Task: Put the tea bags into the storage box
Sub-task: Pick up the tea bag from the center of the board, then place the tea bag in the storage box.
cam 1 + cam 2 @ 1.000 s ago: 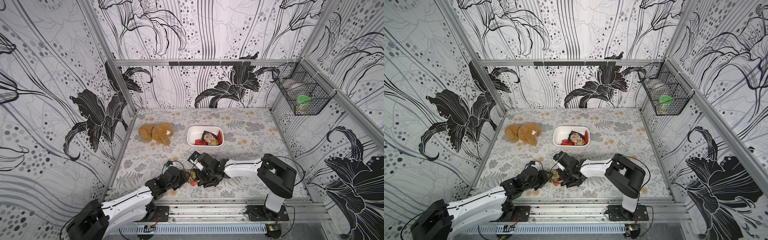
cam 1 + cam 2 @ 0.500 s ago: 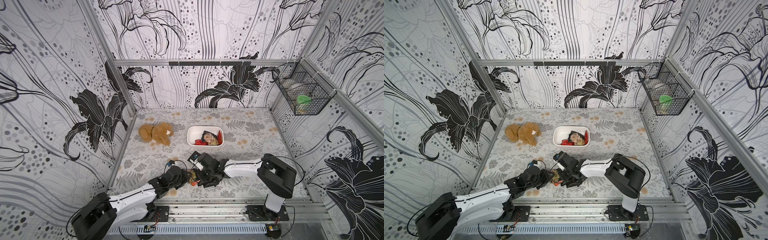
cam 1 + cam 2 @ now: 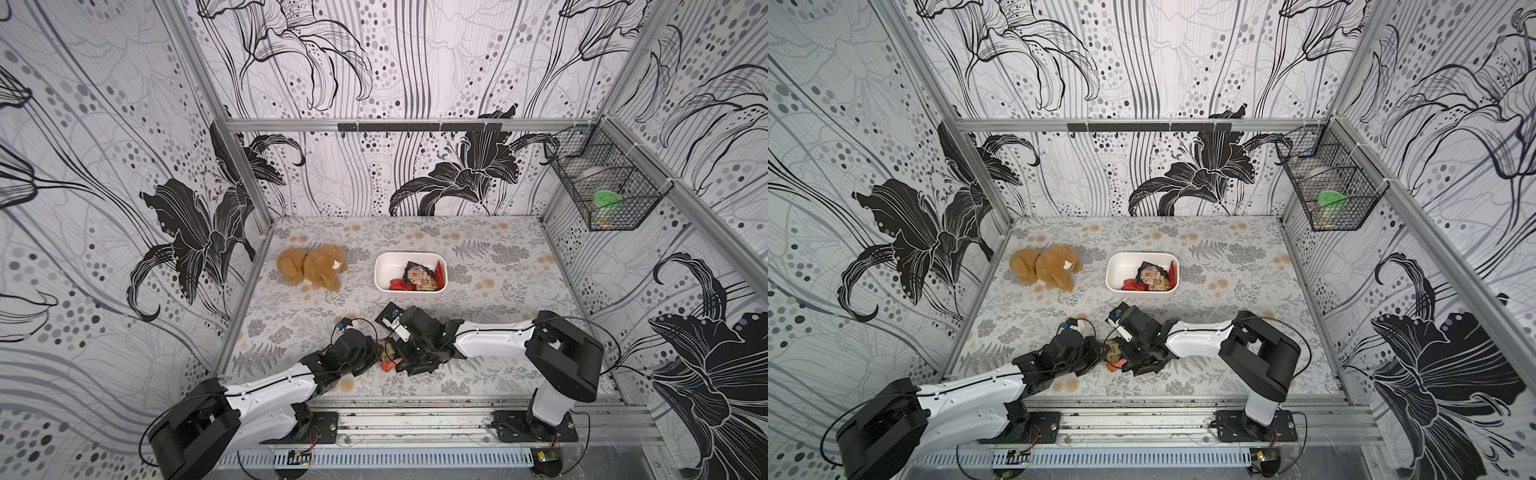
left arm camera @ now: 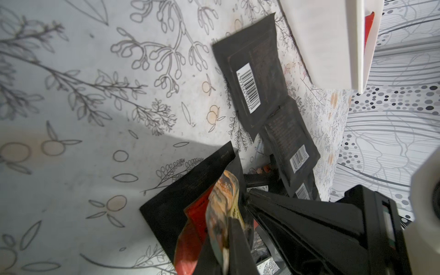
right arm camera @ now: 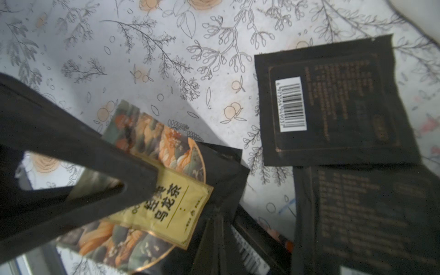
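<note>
Near the front edge of the table point(image 3: 498, 266), left gripper point(image 5: 152, 176) pinched a tea bag point(image 5: 181, 202) beside the closed right gripper point(image 4: 252, 197), storage box point(image 3: 409, 297) apart.

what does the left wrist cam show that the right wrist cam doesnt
Only left wrist: a red tea bag poking over the rim of the white box, and the patterned wall beyond. Only right wrist: the printed face of the picture tea bag, yellow label and all; the left wrist sees that bag edge-on. Both: the flowered table cover, black tea bags with barcodes, and the left gripper shut on the picture tea bag.
</note>
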Available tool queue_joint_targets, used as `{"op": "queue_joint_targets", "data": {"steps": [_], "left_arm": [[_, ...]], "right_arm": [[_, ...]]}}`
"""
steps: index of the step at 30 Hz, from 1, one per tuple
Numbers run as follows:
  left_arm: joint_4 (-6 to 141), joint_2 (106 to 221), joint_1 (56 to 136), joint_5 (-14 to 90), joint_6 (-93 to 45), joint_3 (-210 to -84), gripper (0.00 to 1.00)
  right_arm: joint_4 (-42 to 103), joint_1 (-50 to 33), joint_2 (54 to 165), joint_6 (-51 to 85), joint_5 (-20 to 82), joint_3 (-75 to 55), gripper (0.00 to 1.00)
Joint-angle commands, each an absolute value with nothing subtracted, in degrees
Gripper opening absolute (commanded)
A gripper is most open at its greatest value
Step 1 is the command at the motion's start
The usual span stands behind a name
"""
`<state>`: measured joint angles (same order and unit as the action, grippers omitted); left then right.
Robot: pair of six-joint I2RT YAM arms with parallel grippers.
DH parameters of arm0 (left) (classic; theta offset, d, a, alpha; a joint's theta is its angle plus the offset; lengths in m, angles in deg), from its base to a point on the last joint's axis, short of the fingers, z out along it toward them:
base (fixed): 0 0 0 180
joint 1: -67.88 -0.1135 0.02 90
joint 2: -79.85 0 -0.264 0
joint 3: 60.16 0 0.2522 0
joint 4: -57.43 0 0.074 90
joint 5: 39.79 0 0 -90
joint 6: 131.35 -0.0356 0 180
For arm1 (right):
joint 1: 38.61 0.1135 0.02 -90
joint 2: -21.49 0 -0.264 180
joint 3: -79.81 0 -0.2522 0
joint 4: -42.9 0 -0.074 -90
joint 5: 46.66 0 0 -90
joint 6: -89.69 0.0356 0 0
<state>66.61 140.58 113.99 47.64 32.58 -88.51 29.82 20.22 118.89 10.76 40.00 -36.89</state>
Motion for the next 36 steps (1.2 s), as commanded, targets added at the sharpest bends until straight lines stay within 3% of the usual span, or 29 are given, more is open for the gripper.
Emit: {"op": "queue_joint_targets", "data": {"steps": [1, 5, 10, 15, 18, 26, 31, 36], "left_arm": [[71.08, 138.40, 114.14, 49.61, 30.74, -91.16, 0.03], [78.81, 135.35, 114.19, 51.70, 28.95, -94.49, 0.00], [90.57, 132.94, 114.19, 56.39, 25.93, -101.38, 0.00], [98.47, 135.06, 114.20, 62.73, 22.35, -110.92, 0.00], [100.38, 139.21, 114.18, 66.98, 19.69, -117.86, 0.00], [96.52, 158.15, 112.96, 70.00, 11.85, -138.98, 0.00], [95.27, 173.40, 108.40, 61.70, 10.38, -152.70, 0.00], [91.79, 185.37, 105.99, 56.91, 8.84, -161.73, 0.00]], "right_arm": [[32.86, 20.48, 113.38, 12.09, 44.92, -39.85, 0.04], [34.99, 20.45, 106.64, 15.23, 56.47, -44.29, 0.06], [34.12, 16.59, 99.07, 21.29, 69.00, -49.14, 0.15], [31.27, 1.47, 97.37, 29.63, 57.69, -52.06, 0.16], [34.79, -2.72, 94.86, 30.45, 51.43, -55.08, 0.20], [39.59, -3.45, 88.52, 30.56, 48.50, -59.22, 0.25], [41.59, -3.65, 84.52, 30.20, 47.51, -61.34, 0.27], [42.99, -3.63, 84.28, 30.07, 45.64, -61.71, 0.39]]}}
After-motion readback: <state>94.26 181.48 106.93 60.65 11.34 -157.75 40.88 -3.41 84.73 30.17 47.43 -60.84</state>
